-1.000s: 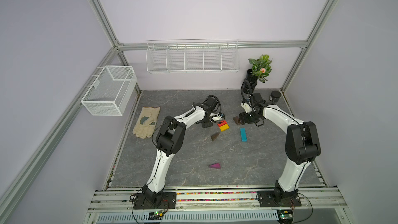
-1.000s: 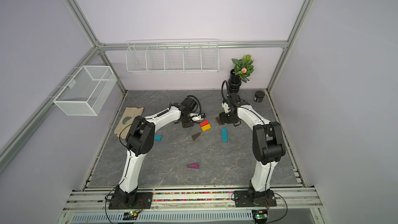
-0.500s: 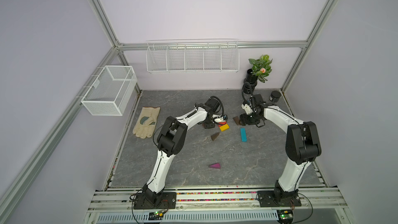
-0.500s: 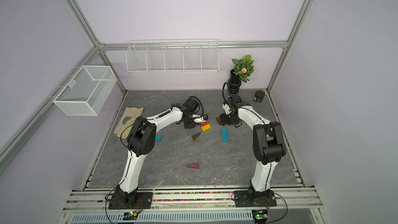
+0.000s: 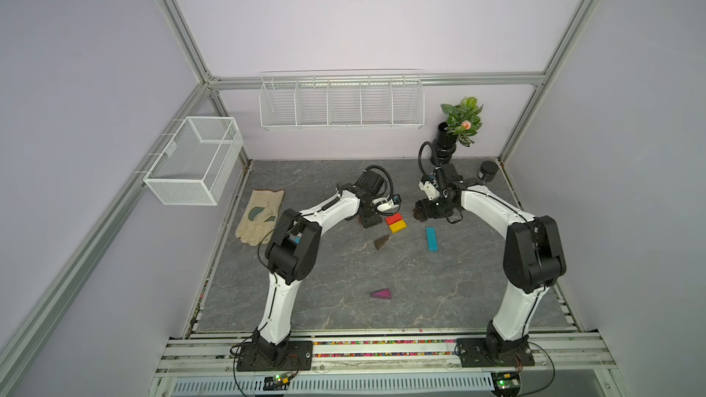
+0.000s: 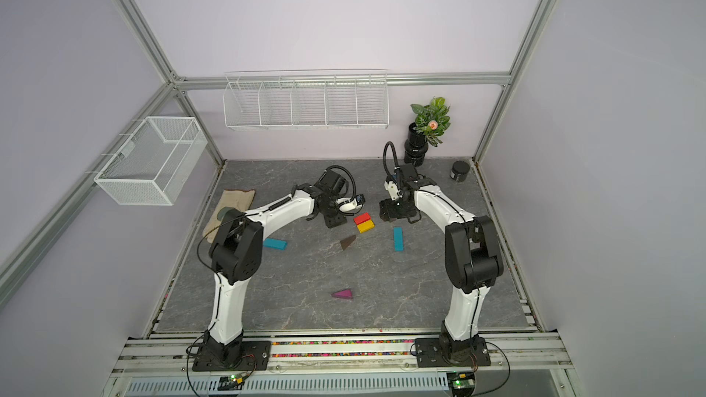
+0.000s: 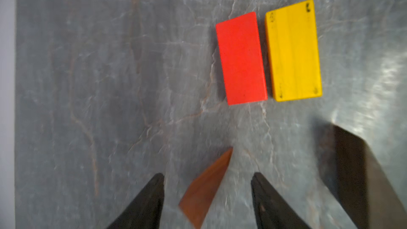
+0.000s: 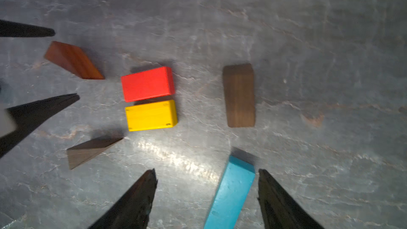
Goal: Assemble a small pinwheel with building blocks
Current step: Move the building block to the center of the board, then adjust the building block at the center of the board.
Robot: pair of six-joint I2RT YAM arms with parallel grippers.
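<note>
- The left gripper (image 7: 207, 178) hangs low over the bench (image 5: 324, 299) with its jaws moderately apart. A reddish-brown wedge (image 7: 204, 192) lies flat between the fingers, clear of both.
- The right gripper (image 8: 207, 171) is spread wide and holds nothing. One end of a teal bar (image 8: 233, 192) lies on the bench between its fingers, close to one of them and well apart from the other.
- A red brick (image 5: 394, 219) and a yellow brick (image 5: 397, 226) lie side by side in the middle of the bench, long edges together, making a rough square between the two grippers.
- A dark brown wedge (image 5: 381, 241) lies near the yellow brick, on the side towards the front.
- A brown block (image 8: 239, 95) lies beside the bricks, on the side away from the reddish-brown wedge.
- A purple wedge (image 5: 381, 294) lies alone, well apart, towards the front of the bench.
- A second teal bar (image 6: 275, 244) lies by the left arm's elbow.
- A glove (image 5: 259, 215) lies at the bench's left edge, and a black jar (image 5: 488, 171) stands in the far right corner.
</note>
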